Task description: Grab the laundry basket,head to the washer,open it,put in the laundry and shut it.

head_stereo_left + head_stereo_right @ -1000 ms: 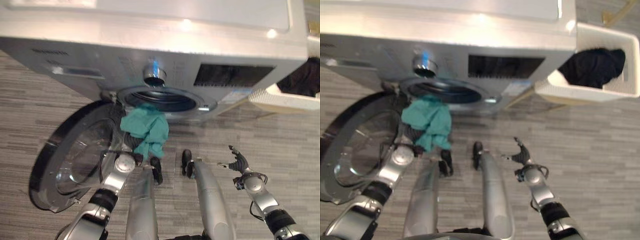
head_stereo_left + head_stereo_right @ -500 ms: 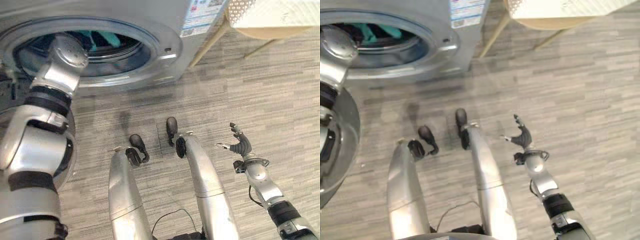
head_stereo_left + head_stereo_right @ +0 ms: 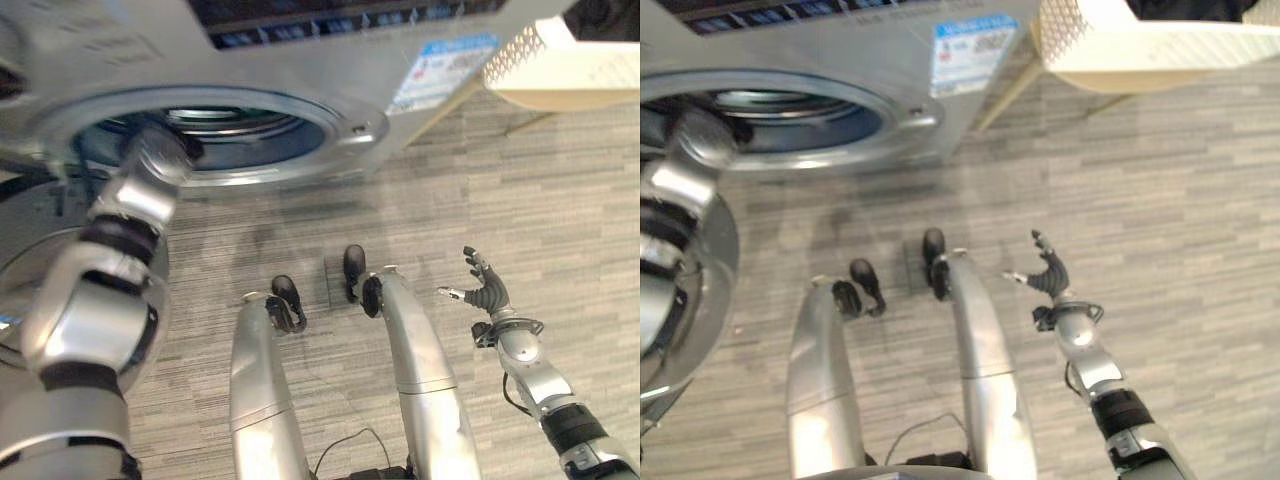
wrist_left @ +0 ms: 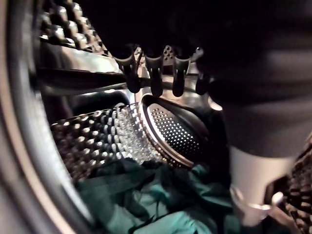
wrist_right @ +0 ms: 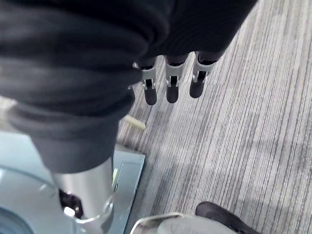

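Observation:
The silver front-loading washer (image 3: 300, 60) stands with its round opening (image 3: 250, 140) uncovered and its door (image 3: 12, 300) swung out to the left. My left arm reaches into that opening up to the wrist. In the left wrist view my left hand (image 4: 156, 73) is inside the perforated drum (image 4: 97, 141), fingers straight and holding nothing. A teal cloth (image 4: 161, 209) lies crumpled on the drum's bottom below it. My right hand (image 3: 487, 296) hangs open over the floor at the right, also seen as straight fingers (image 5: 170, 90).
A cream perforated laundry basket (image 3: 560, 65) with dark clothes (image 3: 612, 14) in it sits on a stand to the right of the washer. Grey striped flooring (image 3: 560, 200) stretches in front of the washer and to the right.
A second ago my left hand held the teal cloth at the washer's opening; now the cloth lies in the drum and the hand is open. The camera has moved. The right hand moved lower.

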Robot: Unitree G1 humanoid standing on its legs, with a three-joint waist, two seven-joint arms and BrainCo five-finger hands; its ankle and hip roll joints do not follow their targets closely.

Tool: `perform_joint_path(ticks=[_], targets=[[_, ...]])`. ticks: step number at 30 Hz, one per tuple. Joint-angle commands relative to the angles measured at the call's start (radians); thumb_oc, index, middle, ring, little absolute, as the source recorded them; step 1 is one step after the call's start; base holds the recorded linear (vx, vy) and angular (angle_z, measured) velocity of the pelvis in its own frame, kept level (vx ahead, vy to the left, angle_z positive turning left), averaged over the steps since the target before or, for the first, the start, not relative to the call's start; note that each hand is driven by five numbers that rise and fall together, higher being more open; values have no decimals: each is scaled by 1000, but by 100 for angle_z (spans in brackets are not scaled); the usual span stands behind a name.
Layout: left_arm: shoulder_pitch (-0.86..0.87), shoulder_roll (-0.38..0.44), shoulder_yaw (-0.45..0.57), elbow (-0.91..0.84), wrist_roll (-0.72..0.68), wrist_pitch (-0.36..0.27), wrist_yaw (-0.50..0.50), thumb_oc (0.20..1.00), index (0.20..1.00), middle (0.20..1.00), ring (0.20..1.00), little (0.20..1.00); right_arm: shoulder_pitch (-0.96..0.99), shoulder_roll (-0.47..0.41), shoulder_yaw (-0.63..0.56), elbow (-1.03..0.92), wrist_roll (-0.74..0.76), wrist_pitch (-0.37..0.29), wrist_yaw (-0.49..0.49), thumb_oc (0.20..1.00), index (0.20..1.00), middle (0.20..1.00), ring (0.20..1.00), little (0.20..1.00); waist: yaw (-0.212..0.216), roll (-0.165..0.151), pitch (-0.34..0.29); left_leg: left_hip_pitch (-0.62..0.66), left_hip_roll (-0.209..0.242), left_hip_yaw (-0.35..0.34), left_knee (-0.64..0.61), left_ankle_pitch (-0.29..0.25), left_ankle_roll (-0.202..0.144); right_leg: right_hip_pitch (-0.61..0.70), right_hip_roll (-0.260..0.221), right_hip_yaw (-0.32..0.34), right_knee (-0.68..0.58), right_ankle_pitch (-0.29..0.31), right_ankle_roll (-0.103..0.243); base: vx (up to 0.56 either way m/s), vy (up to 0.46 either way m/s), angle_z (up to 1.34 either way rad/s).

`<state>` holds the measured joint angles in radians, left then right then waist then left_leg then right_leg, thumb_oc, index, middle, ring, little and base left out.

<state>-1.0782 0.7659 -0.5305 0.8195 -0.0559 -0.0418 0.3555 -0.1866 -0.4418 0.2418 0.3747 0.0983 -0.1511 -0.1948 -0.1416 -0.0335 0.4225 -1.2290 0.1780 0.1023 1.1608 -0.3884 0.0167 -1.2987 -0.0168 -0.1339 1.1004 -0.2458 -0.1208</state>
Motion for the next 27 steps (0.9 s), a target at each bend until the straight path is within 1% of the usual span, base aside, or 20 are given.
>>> perform_joint_path(ticks=[1,3,4,5,7,8,9,10,11,12,13,14,15,16,18,19,20,21,22,27], targets=[[236,-67,138,-81,-2,-36,0,1000,1000,1000,1000,1000,79,29,-6,11,16,-7,-20,1000,1000,1000,1000,1000,-14,31,-130,31,25,-16,-104,76,33,108,-11,60,-151,-11,113,-16,-35,6],[412,-129,211,-152,-34,-50,-42,1000,1000,1000,1000,1000,90,46,-18,37,5,17,-21,1000,1000,1000,1000,1000,4,30,-142,141,10,13,-199,96,16,198,-21,64,-216,-2,118,-18,-10,12],[422,-129,216,-159,-32,-48,-42,1000,1000,1000,1000,1000,93,43,-15,37,4,17,-21,1000,1000,1000,1000,1000,1,28,-140,154,9,16,-208,99,15,209,-21,67,-222,0,119,-8,8,19],[491,-160,235,-192,-50,-51,-60,1000,1000,1000,1000,1000,96,42,-20,49,-5,29,-18,1000,1000,1000,1000,1000,7,28,-142,211,0,26,-251,106,13,260,-28,67,-261,5,119,18,20,15],[705,-241,303,-287,-96,-63,-108,1000,1000,1000,1000,1000,111,35,-47,84,-46,58,-17,1000,1000,1000,1000,1000,31,26,-157,408,-26,47,-421,139,0,437,-37,71,-385,26,133,51,15,16],[711,-242,305,-291,-96,-62,-109,1000,1000,1000,1000,1000,114,34,-45,83,-46,58,-17,1000,1000,1000,1000,1000,29,25,-152,422,-28,49,-431,143,0,449,-38,71,-391,28,134,98,0,24],[813,-279,329,-325,-116,-73,-137,1000,1000,1000,1000,1000,128,27,-62,101,-60,68,-10,1000,1000,1000,1000,1000,40,22,-157,547,-48,56,-532,162,-7,571,-41,72,-483,42,143,63,2,28],[817,-279,331,-327,-115,-72,-137,1000,1000,1000,1000,1000,129,26,-61,101,-60,68,-10,1000,1000,1000,1000,1000,40,20,-149,563,-49,58,-542,166,-7,585,-41,73,-490,45,144,190,20,32],[928,-323,358,-353,-135,-70,-163,1000,1000,1000,1000,1000,156,29,-78,119,-76,81,8,1000,1000,1000,1000,1000,50,17,-158,686,-72,59,-634,188,-10,716,-45,72,-585,63,154,179,22,24],[970,-346,370,-353,-164,-63,-175,1000,1000,1000,1000,1000,168,30,-81,127,-79,84,13,1000,1000,1000,1000,1000,53,14,-155,757,-86,56,-687,201,-12,791,-45,70,-636,73,159,183,22,21],[970,-346,370,-353,-164,-63,-175,1000,1000,1000,1000,1000,168,30,-81,127,-79,84,13,1000,1000,1000,1000,1000,53,14,-154,758,-86,56,-687,201,-12,792,-45,70,-636,74,159,125,16,23],[1006,-363,383,-345,-177,-65,-181,1000,1000,1000,1000,1000,177,35,-90,134,-75,83,16,1000,1000,1000,1000,1000,53,10,-159,814,-96,52,-733,215,-16,856,-42,77,-687,87,164,123,74,24],[1069,-382,390,-343,-170,-66,-200,1000,1000,1000,1000,1000,196,43,-96,150,-80,82,31,1000,1000,1000,1000,1000,70,-1,-166,893,-133,10,-818,276,-20,951,-42,84,-784,137,166,123,74,12],[1069,-382,390,-344,-170,-66,-200,1000,1000,1000,1000,1000,196,43,-96,150,-80,82,31,1000,1000,1000,1000,1000,70,-2,-163,899,-133,11,-821,278,-20,956,-43,84,-786,138,166,118,100,-3],[1118,-388,400,-349,-154,-59,-217,1000,1000,1000,1000,1000,218,48,-112,171,-87,83,49,1000,1000,1000,1000,1000,85,-2,-172,966,-190,-77,-905,300,-29,1038,-28,91,-859,160,179,132,67,-30],[1124,-398,398,-324,-139,-54,-223,1000,1000,1000,1000,1000,214,53,-116,191,-85,81,50,1000,1000,1000,1000,1000,84,-6,-184,998,-202,-97,-942,313,-40,1076,-28,103,-903,175,187,160,86,-38],[1138,-405,400,-301,-128,-51,-232,1000,1000,1000,1000,1000,217,60,-122,211,-88,83,55,1000,1000,1000,1000,1000,77,-6,-204,1051,-208,-107,-990,306,-37,1118,-20,110,-949,181,196,279,155,-41],[1164,-408,401,-268,-103,-40,-250,1000,1000,1000,1000,1000,228,62,-133,238,-92,88,72,1000,1000,1000,1000,1000,67,-1,-252,1113,-203,-76,-1048,308,-28,1161,-19,130,-998,205,211,314,169,-44],[1172,-411,396,-250,-96,-36,-256,1000,1000,1000,1000,1000,232,66,-136,258,-91,93,76,1000,1000,1000,1000,1000,64,0,-269,1133,-205,-69,-1062,306,-22,1176,-21,142,-1013,216,216,304,182,-49],[1188,-417,375,-184,-44,-27,-272,1000,1000,1000,1000,1000,252,82,-140,297,-79,104,88,1000,1000,1000,1000,1000,55,2,-295,1219,-209,-3,-1128,299,-3,1211,-10,214,-1054,250,240,93,121,-66]])
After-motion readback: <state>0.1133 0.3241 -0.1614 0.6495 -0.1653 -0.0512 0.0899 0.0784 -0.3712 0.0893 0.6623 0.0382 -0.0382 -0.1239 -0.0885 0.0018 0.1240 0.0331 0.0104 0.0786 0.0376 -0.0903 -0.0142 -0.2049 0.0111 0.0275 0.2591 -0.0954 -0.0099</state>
